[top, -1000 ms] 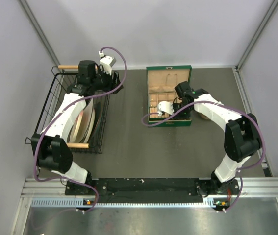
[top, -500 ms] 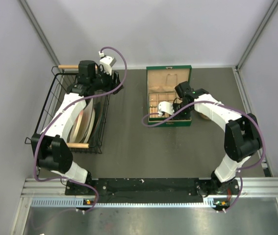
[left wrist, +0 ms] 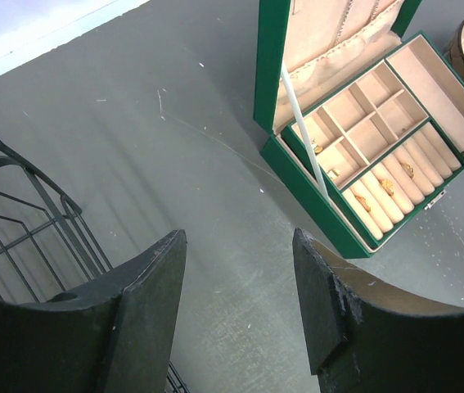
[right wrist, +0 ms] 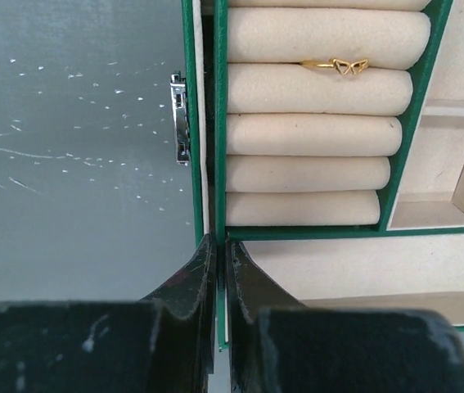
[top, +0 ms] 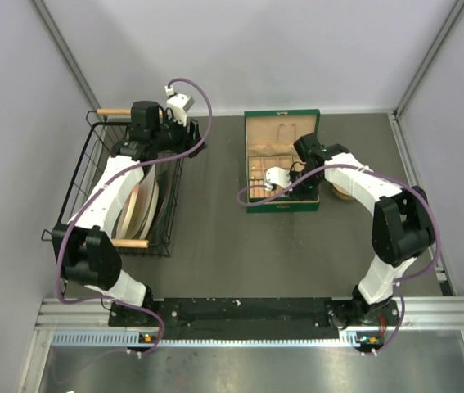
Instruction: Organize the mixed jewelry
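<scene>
The green jewelry box [top: 281,160] stands open at the table's middle back, with a tan compartment tray inside. In the right wrist view a gold ring [right wrist: 335,65] sits between the cream ring rolls [right wrist: 317,135]. My right gripper [right wrist: 221,246] is shut astride the tray's green front edge [right wrist: 198,123], one finger outside and one inside. In the left wrist view more gold rings [left wrist: 387,187] lie in the rolls and small studs [left wrist: 317,148] in the compartments. My left gripper [left wrist: 240,270] is open and empty, above the wire basket [top: 125,188].
The black wire basket holds round wooden pieces [top: 141,209] at the left. A round wooden stand [top: 342,192] sits just right of the box, partly under my right arm. The box's metal latch [right wrist: 179,119] is on its front face. Grey walls close in the table.
My right gripper has stayed at the box's front wall. The left arm has not moved.
</scene>
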